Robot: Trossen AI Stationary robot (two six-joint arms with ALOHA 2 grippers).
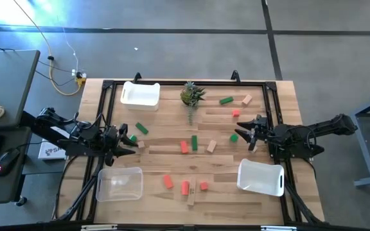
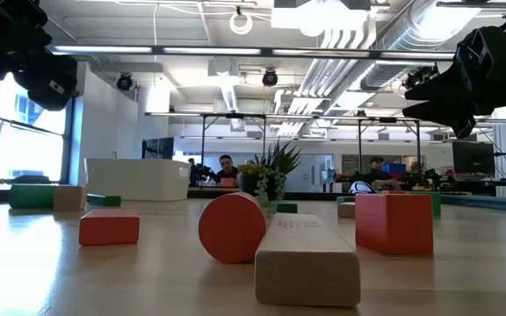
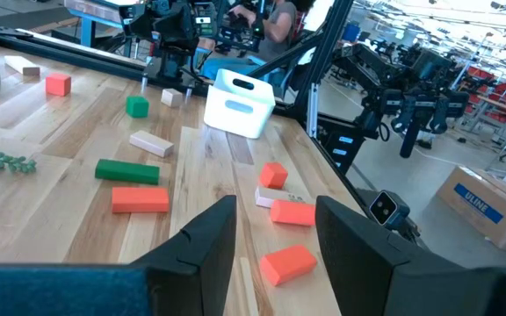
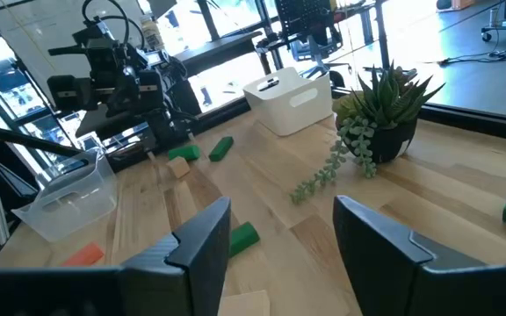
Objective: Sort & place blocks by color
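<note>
high view: blocks (image 1: 194, 142) lie scattered between the grippers. left gripper (image 1: 131, 141), fingers wide and empty, beside a tan cube (image 1: 141, 145); right gripper (image 1: 244, 133), wide, by a green block (image 1: 234, 137).

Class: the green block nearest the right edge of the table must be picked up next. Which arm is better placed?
Right. The right gripper hangs open just beside that green block; the left gripper is across the table.
</note>
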